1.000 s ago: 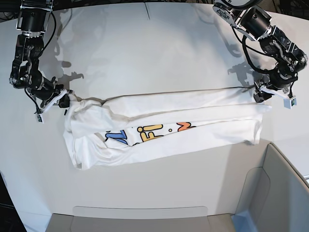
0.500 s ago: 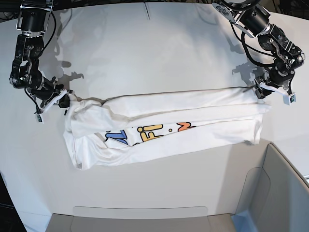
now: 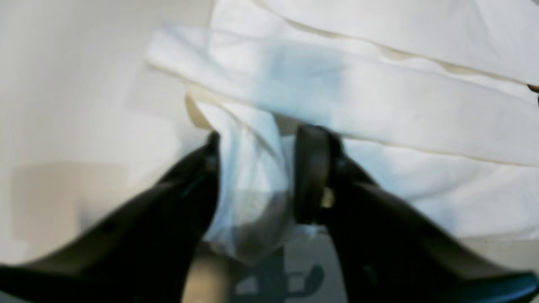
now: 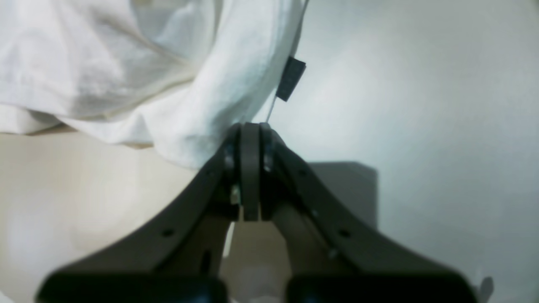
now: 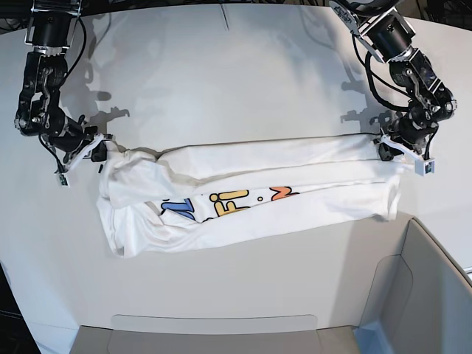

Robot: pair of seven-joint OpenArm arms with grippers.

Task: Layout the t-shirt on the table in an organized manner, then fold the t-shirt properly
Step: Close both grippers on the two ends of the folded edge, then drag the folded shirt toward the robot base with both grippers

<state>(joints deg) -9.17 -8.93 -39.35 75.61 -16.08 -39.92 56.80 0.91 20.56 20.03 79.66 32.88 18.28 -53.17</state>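
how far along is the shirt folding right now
Early. Done: the white printed cotton t-shirt lies stretched in a long bunched band across the white table. In hand: the right hand is shut on one end, and the left hand has cloth between its jaws at the other. Left: flattening and every fold.

Overhead base view: a broad, smooth white table (image 5: 221, 81) fills nearly the whole field, with a faint seam line (image 5: 226, 16) running from its far edge toward the middle. Lighting comes from above and is fairly even, casting soft grey shadows (image 5: 99, 118) on the surface at the upper left and upper right. A grey-white plastic bin (image 5: 413, 295) occupies the lower right corner, and a pale panel (image 5: 214, 324) lies along the near edge.
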